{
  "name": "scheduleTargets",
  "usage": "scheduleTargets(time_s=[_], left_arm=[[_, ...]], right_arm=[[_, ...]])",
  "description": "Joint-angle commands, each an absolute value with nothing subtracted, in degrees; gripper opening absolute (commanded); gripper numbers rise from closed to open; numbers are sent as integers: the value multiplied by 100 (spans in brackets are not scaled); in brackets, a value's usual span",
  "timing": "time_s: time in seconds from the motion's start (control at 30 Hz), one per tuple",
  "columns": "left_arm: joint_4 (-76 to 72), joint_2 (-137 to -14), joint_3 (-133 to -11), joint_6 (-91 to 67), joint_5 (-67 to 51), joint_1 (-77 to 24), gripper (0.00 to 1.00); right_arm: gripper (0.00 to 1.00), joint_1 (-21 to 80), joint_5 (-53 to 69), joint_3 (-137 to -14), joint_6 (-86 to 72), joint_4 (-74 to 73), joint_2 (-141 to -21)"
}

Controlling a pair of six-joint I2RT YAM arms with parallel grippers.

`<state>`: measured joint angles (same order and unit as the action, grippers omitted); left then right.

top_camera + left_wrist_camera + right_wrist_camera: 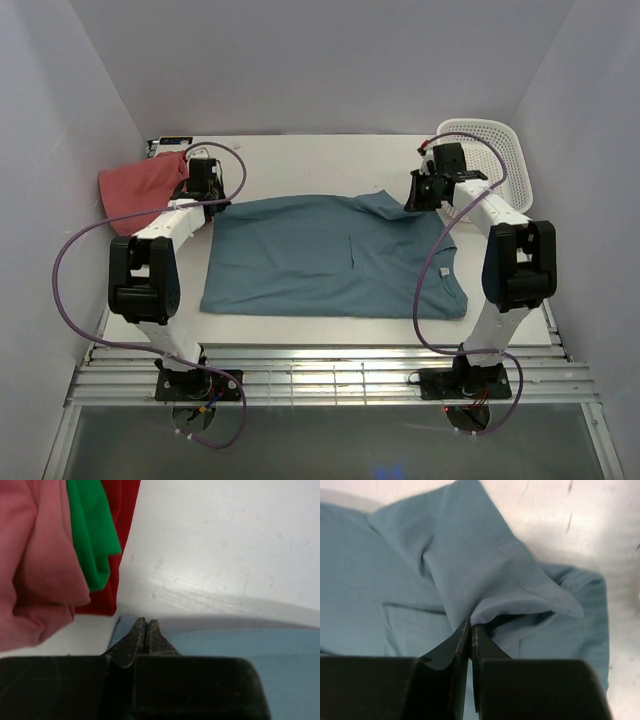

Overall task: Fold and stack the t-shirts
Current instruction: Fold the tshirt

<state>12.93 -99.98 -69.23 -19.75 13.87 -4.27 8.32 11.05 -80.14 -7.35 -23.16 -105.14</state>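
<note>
Now: folding step; teal shirt [320, 260] lies spread on the bench [330, 160].
Left tool [146, 625]: pressed together at the shirt's far-left corner.
Right tool [470, 627]: pinching the sleeve [485, 565].
Next: likely carry the sleeve inward.

The left gripper [146, 622] fills the bottom of the view, its jaws pressed together with the tips on the far edge of a blue shirt [250, 645], close to its corner. The shirt is partly lifted off the white counter [225, 540]. At upper left is a pile: a pink shirt [35, 555] nearest, a green shirt [92, 525] beside it and a red shirt [122, 505] beyond.
</note>
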Motion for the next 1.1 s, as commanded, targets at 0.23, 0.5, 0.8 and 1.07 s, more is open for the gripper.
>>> scheduleTargets(time_s=[0.23,0.5,0.8,1.07], left_arm=[[1863,-8421,-5942,-2021,1529,-413,0],[2477,-7384,-5441,-2127,1723,-413,0],[3155,-6548,-4861,-2347,1582,-413,0],[3734,-6617,-4772,-2522,1714,-404,0]], right_arm=[[8,923,1186,-6513,-773,-2443,-8658],[8,958,1081,-5775,-817,-2944,-7331],[8,967,897,-5072,-800,-3611,-6346],[8,967,625,-5115,-730,-4209,-5898]])
